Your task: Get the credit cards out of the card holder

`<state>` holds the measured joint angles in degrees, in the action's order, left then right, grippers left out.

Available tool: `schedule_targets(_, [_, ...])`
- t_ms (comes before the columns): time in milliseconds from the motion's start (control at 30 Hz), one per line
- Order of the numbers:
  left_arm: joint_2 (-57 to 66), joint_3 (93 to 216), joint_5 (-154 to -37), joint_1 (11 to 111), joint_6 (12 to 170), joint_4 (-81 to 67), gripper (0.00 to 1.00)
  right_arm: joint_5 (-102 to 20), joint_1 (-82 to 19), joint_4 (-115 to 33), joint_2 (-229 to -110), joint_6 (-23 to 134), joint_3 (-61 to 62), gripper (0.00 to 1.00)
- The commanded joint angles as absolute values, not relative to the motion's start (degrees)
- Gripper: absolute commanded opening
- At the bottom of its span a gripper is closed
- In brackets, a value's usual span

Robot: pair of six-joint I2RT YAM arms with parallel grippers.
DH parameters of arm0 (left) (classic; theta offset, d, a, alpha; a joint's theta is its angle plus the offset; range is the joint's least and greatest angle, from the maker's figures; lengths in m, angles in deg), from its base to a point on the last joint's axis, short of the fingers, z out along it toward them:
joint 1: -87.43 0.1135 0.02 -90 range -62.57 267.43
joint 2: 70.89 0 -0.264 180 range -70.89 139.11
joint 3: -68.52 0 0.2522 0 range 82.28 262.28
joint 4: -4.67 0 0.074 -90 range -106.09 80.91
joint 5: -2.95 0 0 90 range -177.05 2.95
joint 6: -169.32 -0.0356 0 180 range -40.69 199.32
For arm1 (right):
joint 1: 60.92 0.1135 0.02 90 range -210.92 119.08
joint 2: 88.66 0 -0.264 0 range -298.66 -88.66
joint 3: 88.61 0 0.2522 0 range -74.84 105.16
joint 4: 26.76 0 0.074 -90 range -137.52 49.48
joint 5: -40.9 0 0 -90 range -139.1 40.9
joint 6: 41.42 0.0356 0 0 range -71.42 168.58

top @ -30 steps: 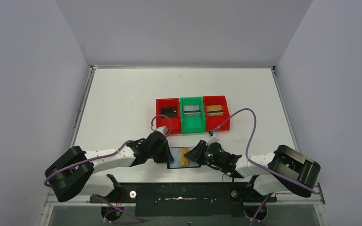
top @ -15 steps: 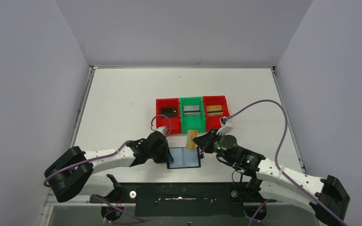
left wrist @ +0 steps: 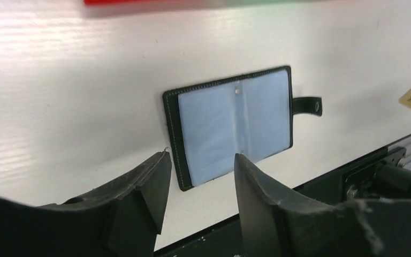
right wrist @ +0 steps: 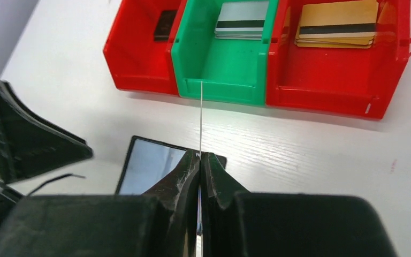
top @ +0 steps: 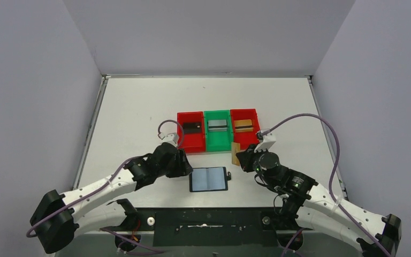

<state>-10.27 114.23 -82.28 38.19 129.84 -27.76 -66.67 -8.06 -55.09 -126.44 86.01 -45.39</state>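
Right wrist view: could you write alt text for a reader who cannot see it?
The right hand pinches a thin card, seen edge-on. Beyond it lie the open card holder and three bins, red, green, red, holding cards.

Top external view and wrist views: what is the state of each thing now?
card holder: open flat, no card visible inside.
gold card: gripped by the right fingers.
right fingers: shut on the gold card.
left fingers: open, holding nothing.
left red bin: holds a black card.
green bin: holds silver-grey cards.
right red bin: holds gold cards.
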Motion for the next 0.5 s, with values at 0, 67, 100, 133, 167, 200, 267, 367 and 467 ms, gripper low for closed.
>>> schedule_targets(0, [-15.2,118.6,-79.5,43.2,125.1,-34.1,0.49,-68.1,-8.4,-54.8,-128.3,75.4,-41.3,0.0])
schedule_targets(67, [-16.4,118.9,-81.1,47.8,122.5,-35.8,0.53,-70.2,-8.4,-55.2,-129.4,73.5,-40.4,0.0])
schedule_targets(100, [-17.0,119.1,-82.1,50.1,121.2,-36.6,0.55,-72.0,-8.4,-56.0,-130.3,72.9,-39.7,0.0])
schedule_targets(133, [-17.5,119.4,-83.0,52.2,120.1,-37.4,0.56,-73.7,-8.4,-57.0,-131.2,72.4,-38.7,0.0])
schedule_targets(167, [-18.0,119.6,-83.9,54.5,118.8,-38.0,0.58,-75.6,-8.4,-58.4,-132.4,72.4,-37.7,0.0])
schedule_targets(200, [-18.4,119.7,-84.3,56.5,117.6,-38.8,0.59,-77.6,-8.5,-60.2,-133.8,72.7,-36.2,0.0])
schedule_targets(267, [-20.2,122.6,-79.7,58.7,117.7,-41.8,0.59,-80.7,-8.6,-63.0,-137.0,72.2,-33.4,0.0])
schedule_targets(367, [-28.1,122.1,-75.5,58.9,116.5,-39.4,0.61,-81.1,-10.1,-64.6,-141.7,69.4,-30.1,0.0])
schedule_targets(467, [-34.4,120.8,-75.2,59.1,114.1,-37.1,0.67,-76.3,-14.4,-64.0,-145.7,67.5,-28.2,0.0])
